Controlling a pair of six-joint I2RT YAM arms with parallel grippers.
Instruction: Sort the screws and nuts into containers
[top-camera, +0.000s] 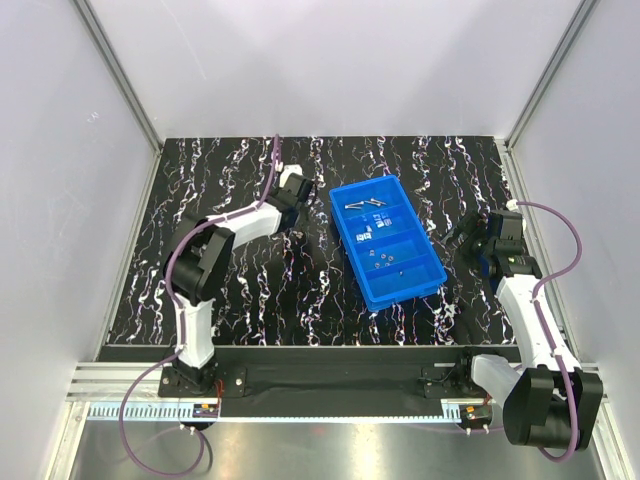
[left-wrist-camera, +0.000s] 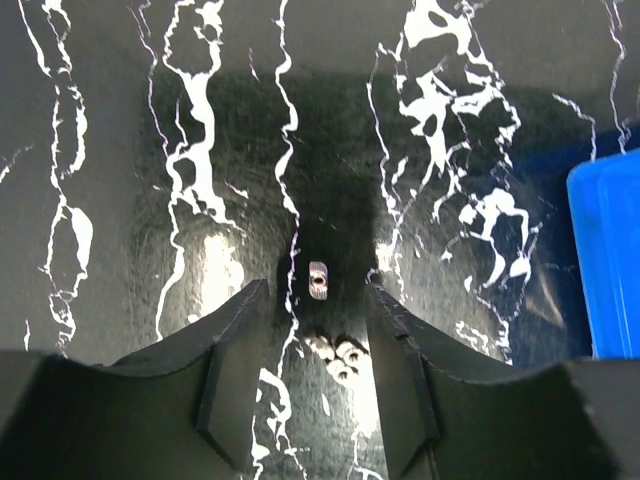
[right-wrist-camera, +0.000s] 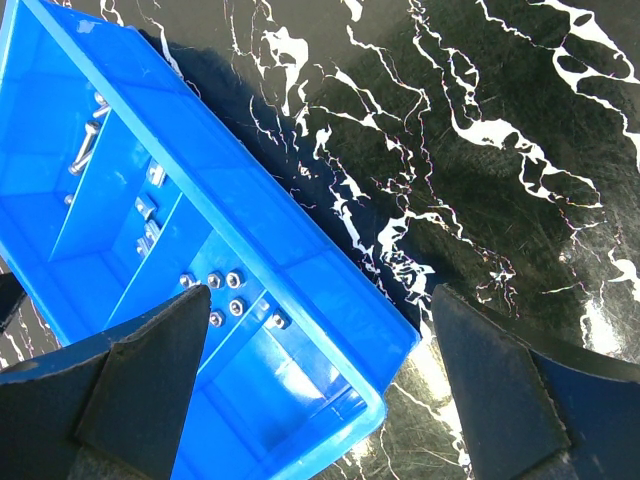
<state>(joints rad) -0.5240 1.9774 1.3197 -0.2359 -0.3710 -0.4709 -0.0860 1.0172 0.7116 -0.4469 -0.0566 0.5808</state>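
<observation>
Blue tray (top-camera: 408, 283), screws (top-camera: 366, 204) in far compartment, nuts (top-camera: 381, 257) in middle ones, loose nuts (left-wrist-camera: 319, 280) lying outside

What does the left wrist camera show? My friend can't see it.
A few tiny silver nuts lie on a black table with white streaks, between and just ahead of the open black fingers of the left gripper. A corner of the blue tray shows at the right edge.

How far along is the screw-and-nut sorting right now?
Done: the blue tray holds screws in its far compartment and nuts in the middle ones. In hand: the left gripper, jaws apart, is over four loose nuts on the table, none gripped yet. Left: getting those four into the tray. The right gripper hangs open beside the tray, holding nothing.
</observation>
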